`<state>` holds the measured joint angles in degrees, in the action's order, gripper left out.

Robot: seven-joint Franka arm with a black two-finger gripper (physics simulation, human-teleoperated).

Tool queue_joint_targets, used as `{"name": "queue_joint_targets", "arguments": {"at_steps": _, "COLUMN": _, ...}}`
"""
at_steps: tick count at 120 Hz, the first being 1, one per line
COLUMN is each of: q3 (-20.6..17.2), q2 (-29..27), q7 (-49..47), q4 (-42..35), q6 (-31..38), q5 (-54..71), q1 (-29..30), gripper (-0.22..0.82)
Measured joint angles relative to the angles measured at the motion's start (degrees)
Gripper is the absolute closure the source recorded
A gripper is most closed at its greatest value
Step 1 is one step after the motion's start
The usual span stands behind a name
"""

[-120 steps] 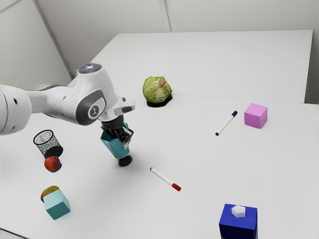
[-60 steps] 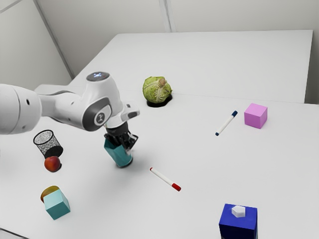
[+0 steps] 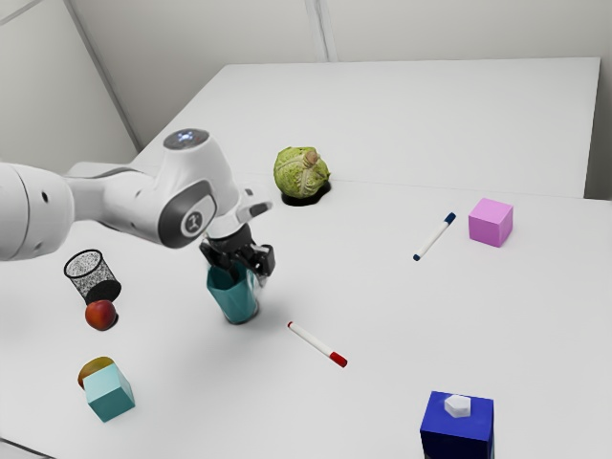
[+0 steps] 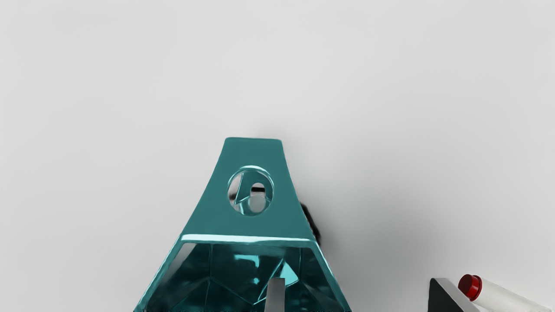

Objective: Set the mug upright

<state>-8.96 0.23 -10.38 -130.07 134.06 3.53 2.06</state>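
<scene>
The gripper (image 3: 251,272) stands spread — 1 finger (image 4: 275,297) at the mug's (image 4: 204,216) mouth, 1 outside (red pen (image 4: 505,294) past it).

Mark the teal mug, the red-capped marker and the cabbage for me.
Teal mug (image 4: 251,226): wrist view, on its outer wall between the round hole and the rim.
Red-capped marker (image 3: 316,343): exterior view, on its white barrel.
Cabbage (image 3: 300,174): exterior view, on its leafy middle.

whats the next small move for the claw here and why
I'd probably lift the open claw straight up: the teal mug looks upright, with one finger inside it and the other outside, clear of its wall, so sideways motion might tip it.
</scene>
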Motion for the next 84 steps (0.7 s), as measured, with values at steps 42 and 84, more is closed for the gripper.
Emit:
{"name": "queue_joint_targets", "arguments": {"at_steps": 42, "q3": 0.0, "q2": -6.4, "q7": -0.2, "q4": 6.0, "q6": -6.3, "q5": -0.7, "q1": 0.0, "gripper": 0.07}}
{"name": "queue_joint_targets", "arguments": {"at_steps": 84, "q3": -0.1, "q2": -4.9, "q7": -0.2, "q4": 23.2, "q6": -26.3, "q5": -1.7, "q1": -0.1, "gripper": 0.03}}
